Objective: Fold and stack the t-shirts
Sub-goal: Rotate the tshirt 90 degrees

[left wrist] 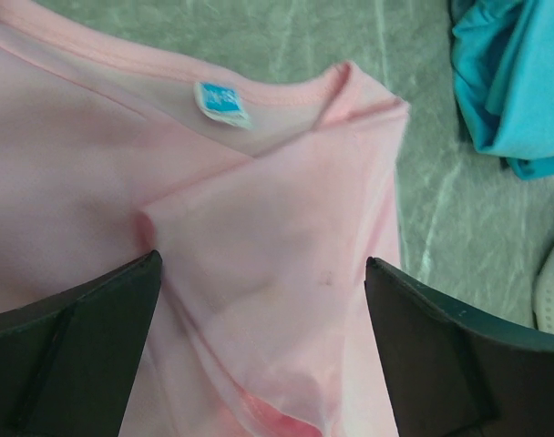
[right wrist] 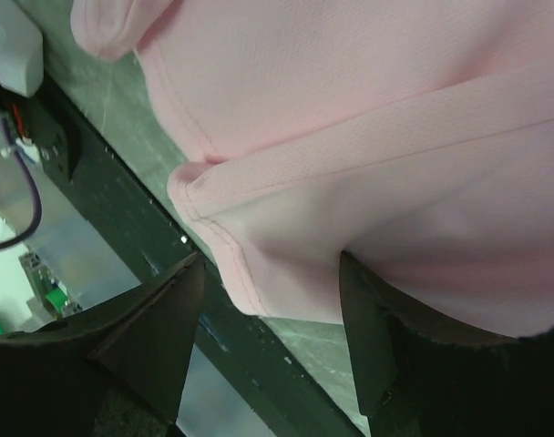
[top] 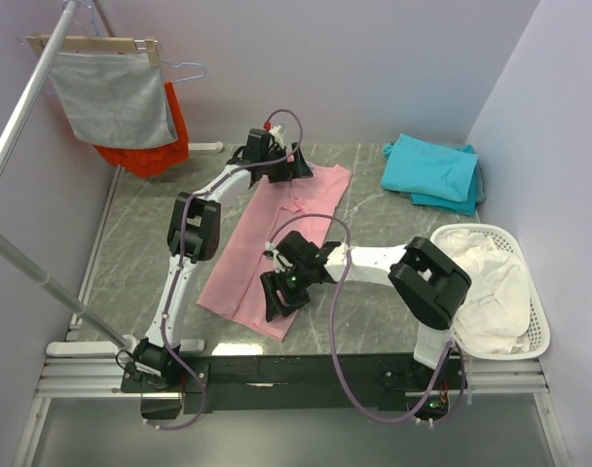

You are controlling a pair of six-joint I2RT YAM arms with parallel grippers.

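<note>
Where it lies slantwise across the grey-green marbled table, the light pink short-sleeved cotton t-shirt looks folded lengthwise into a long narrow strip. Its collar end points to the far side and its hem end sits near the front edge. Seen from the left wrist, the neck rib curves along the top w/ a small blue label just inside it. A flap of the pink t-shirt is turned over the body, leaving soft creases and a raised fold line. Seen from the right wrist, the stitched hem and a rounded corner of the shirt lie right by the table's dark front edge.

The left gripper hovers at the collar end, jaws spread wide w/ nothing held. From its own cam the gripper has the folded flap running btwn the two fingers. The right gripper is over the hem end, jaws apart and not clamped. The hem corner sits under the gap btwn its fingers.

The folded teal-turquoise t-shirts lie stacked at the far right corner, well apart from both grippers.

Right of the table stands a white plastic laundry basket w/ white cloth in it. Far left hang a grey cloth on a wooden hanger and an orange-red garment.
</note>
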